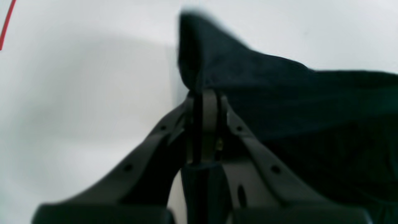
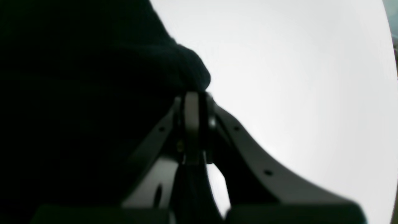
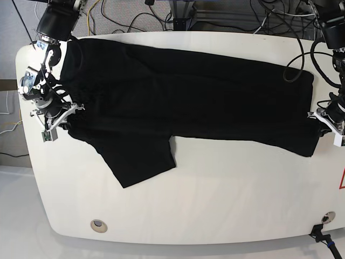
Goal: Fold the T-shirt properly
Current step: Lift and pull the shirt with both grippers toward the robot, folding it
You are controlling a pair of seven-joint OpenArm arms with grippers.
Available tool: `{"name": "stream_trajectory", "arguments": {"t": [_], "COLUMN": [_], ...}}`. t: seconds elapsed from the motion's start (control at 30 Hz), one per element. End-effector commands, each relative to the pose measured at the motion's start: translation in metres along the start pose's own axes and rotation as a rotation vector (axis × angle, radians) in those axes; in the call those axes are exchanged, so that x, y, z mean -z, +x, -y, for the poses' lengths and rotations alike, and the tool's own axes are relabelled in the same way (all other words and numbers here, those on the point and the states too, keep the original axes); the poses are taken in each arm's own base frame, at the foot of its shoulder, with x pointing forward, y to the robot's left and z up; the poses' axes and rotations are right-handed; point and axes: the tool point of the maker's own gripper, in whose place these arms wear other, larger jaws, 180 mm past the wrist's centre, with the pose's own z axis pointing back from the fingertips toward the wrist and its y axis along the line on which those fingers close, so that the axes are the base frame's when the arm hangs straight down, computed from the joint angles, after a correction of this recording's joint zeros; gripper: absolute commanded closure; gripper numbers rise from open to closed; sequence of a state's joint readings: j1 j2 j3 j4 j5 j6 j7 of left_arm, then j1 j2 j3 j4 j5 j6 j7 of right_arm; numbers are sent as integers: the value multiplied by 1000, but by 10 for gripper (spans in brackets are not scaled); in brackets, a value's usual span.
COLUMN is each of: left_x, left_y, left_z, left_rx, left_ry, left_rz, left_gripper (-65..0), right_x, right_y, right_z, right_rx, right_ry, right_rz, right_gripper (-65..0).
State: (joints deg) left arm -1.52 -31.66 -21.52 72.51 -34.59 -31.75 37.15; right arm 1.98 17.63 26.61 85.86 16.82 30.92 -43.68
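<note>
The black T-shirt [image 3: 183, 102] lies stretched across the white table [image 3: 226, 199], with one sleeve [image 3: 143, 159] hanging toward the front. At the base view's left edge of the cloth, my right gripper [image 3: 69, 116] is shut on the fabric. The right wrist view shows its fingertips [image 2: 194, 95] pinched together with the dark T-shirt [image 2: 77, 93] bunched over them. At the far right edge of the cloth, my left gripper [image 3: 319, 120] is also shut on the fabric. In the left wrist view that gripper [image 1: 203, 93] clamps a raised corner of the T-shirt [image 1: 279, 102].
Cables [image 3: 178, 13] run along the table's far side behind the arm bases. A round hole [image 3: 98, 225] sits near the front left edge. Red tape marks [image 3: 342, 181] show at the right edge, and another red tape line [image 1: 6, 25] shows in the left wrist view.
</note>
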Motion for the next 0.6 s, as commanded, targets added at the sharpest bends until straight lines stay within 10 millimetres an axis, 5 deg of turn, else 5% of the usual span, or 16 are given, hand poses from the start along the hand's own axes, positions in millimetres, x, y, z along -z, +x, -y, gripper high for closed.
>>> {"name": "stream_trajectory", "arguments": {"t": [0.0, 0.3, 0.57], "left_x": [-11, -21, -30], "left_y": [20, -5, -21], "left_z": [-2, 16, 8], "left_rx": [28, 83, 74], "left_ry": [2, -53, -22], "left_rz": [57, 0, -33], "left_gripper": [0, 0, 0], "right_x": [-16, -32, -35], "right_y": [9, -22, -38], "right_z": [15, 15, 15], "right_rx": [11, 84, 111], "right_ry": [-25, 13, 22], "right_rz": [58, 35, 9], "right_gripper": [0, 0, 0]}}
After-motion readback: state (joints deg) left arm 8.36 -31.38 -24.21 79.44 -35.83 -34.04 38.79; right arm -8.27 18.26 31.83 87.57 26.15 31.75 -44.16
